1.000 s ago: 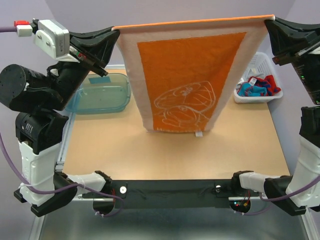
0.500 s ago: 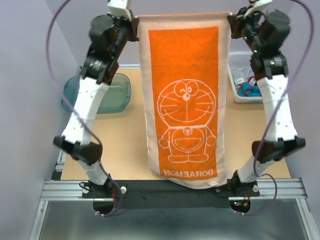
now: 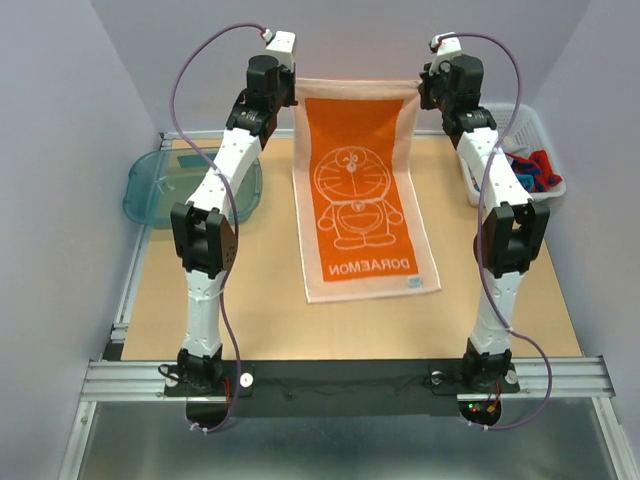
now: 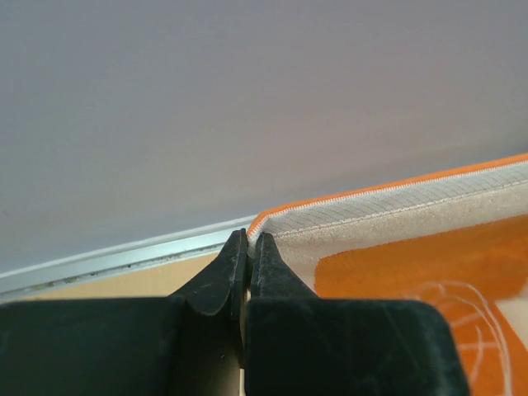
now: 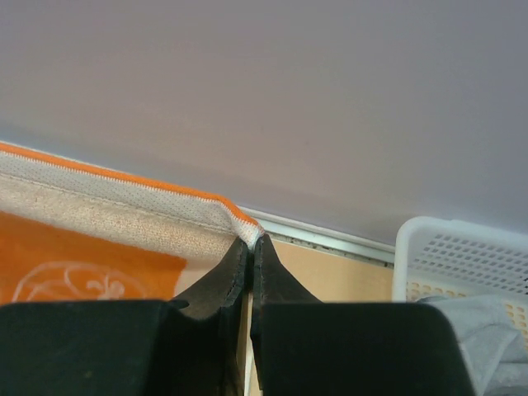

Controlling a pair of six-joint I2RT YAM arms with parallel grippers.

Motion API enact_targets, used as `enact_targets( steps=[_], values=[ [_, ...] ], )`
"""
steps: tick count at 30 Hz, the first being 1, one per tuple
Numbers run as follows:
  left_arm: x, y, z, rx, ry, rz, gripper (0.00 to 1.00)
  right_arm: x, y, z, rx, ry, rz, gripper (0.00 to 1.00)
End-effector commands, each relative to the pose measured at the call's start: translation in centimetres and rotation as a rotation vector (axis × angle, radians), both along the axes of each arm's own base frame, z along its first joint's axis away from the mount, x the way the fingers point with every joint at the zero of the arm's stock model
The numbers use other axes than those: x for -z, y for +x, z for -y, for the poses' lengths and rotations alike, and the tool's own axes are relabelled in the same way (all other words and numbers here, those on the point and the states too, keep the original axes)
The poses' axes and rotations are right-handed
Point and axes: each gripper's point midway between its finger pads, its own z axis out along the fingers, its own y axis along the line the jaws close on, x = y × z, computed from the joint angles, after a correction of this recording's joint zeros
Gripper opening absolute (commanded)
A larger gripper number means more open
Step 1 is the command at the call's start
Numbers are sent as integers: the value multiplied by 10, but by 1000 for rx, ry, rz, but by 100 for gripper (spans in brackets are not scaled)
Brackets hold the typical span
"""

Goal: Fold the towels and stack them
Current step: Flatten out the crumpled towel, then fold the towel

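The orange towel [image 3: 362, 195] with a pale line cartoon and pale border is stretched between both grippers at the far side of the table; its near end lies flat on the tabletop. My left gripper [image 3: 295, 88] is shut on the towel's far left corner [image 4: 262, 226]. My right gripper [image 3: 420, 88] is shut on the far right corner [image 5: 247, 228]. More towels, red, blue and grey [image 3: 530, 170], lie in the white basket. A grey one [image 5: 483, 330] shows in the right wrist view.
A white mesh basket [image 3: 520, 125] stands at the far right edge. A translucent teal tray [image 3: 150, 190] sits at the far left. The purple back wall is close behind the grippers.
Both arms have stretched forward to the far side and lowered. The towel, earlier hanging high near the camera, now has its lower half laid on the table.
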Motion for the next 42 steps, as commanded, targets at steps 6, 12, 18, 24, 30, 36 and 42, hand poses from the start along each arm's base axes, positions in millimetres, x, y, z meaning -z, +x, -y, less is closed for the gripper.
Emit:
enact_targets(
  steps=[6, 12, 18, 24, 30, 36, 42],
  values=[
    [-66, 2, -21, -28, -43, 217, 0, -19, 6, 21, 30, -54, 126, 1],
    [-26, -8, -20, -2, -11, 133, 0, 22, -2, 20, 11, -94, 49, 0],
    [-5, -36, -21, 46, 15, 71, 0, 44, -18, 24, 5, -136, -4, 1],
    [7, -77, -18, 131, 32, 25, 0, 47, -47, 34, 5, -226, -21, 0],
    [22, -111, -16, 184, 38, -34, 0, 50, -77, 35, -16, -255, -35, 0],
    [55, -147, -6, 223, 60, -126, 0, 66, -98, 41, -12, -291, -70, 1],
    [94, -172, 1, 203, 54, -213, 0, 106, -110, 46, -14, -326, -152, 1]
  ],
)
